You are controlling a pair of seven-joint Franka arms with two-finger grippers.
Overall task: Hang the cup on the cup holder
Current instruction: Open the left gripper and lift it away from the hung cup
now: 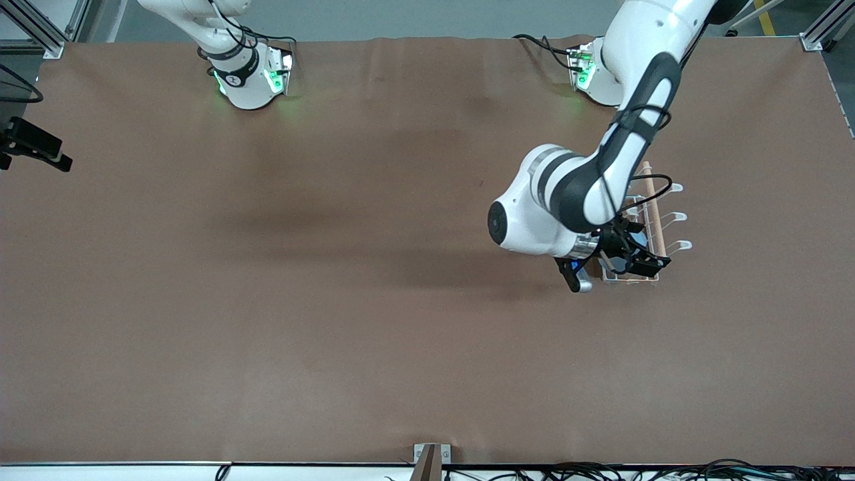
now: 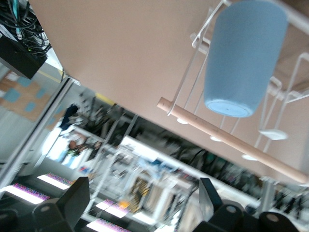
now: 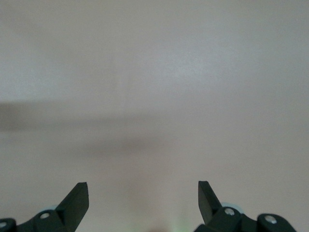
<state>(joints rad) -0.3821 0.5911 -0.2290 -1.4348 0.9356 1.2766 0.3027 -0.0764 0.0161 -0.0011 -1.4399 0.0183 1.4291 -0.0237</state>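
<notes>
The brown table is occupied toward the left arm's end by the white wire cup holder, its light wooden dowel running toward the front edge. The small light-blue plastic cup is hung there inverted, apart from the spread-fingered left gripper. The right gripper, fingers spread, is parked waiting.

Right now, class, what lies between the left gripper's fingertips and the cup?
Only open air: in the left wrist view the left gripper is apart from the cup on the cup holder.
</notes>
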